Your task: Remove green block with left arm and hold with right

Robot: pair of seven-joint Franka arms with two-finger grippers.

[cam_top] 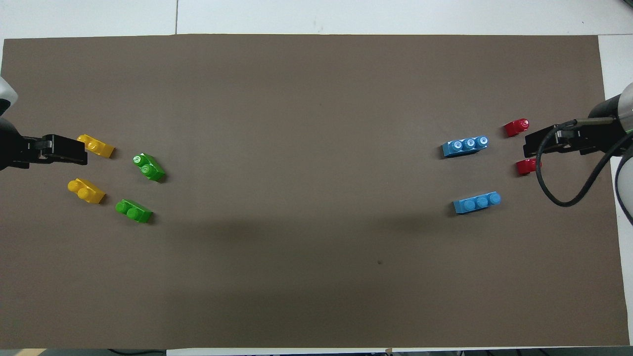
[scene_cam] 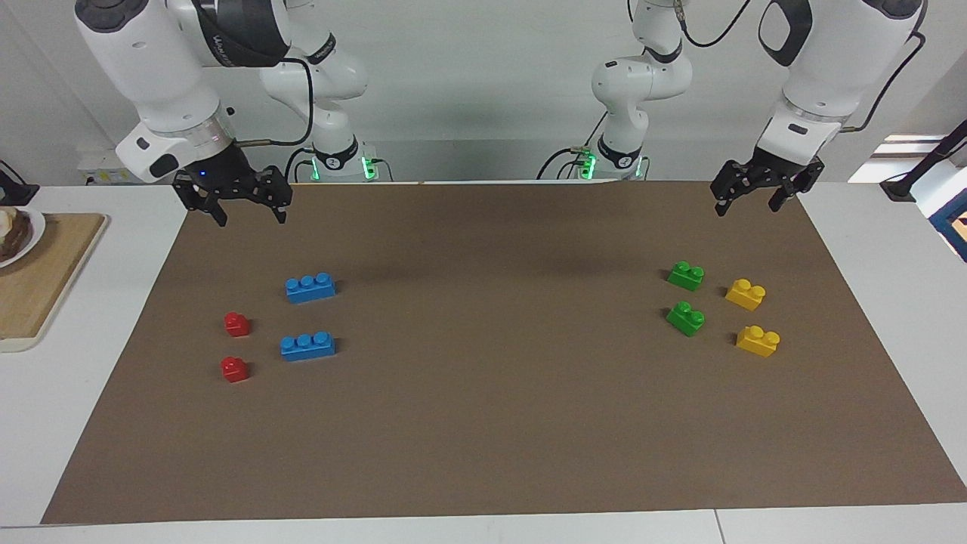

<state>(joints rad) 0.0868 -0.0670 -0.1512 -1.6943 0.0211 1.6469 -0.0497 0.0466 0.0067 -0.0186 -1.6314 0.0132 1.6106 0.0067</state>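
Two green blocks lie on the brown mat [scene_cam: 483, 423] toward the left arm's end: one [scene_cam: 686, 276] [cam_top: 133, 211] nearer to the robots, its twin [scene_cam: 685, 318] [cam_top: 148, 167] farther out. My left gripper [scene_cam: 746, 208] [cam_top: 74, 151] hangs open and empty in the air over the mat at the left arm's end, apart from both green blocks. My right gripper [scene_cam: 251, 219] [cam_top: 536, 143] hangs open and empty over the mat at the right arm's end.
Two yellow bricks [scene_cam: 746, 294] [scene_cam: 758, 341] lie beside the green ones, toward the mat's end. Two blue three-stud bricks [scene_cam: 310, 288] [scene_cam: 307, 346] and two small red bricks [scene_cam: 236, 324] [scene_cam: 234, 369] lie toward the right arm's end. A wooden board [scene_cam: 45, 272] sits off the mat there.
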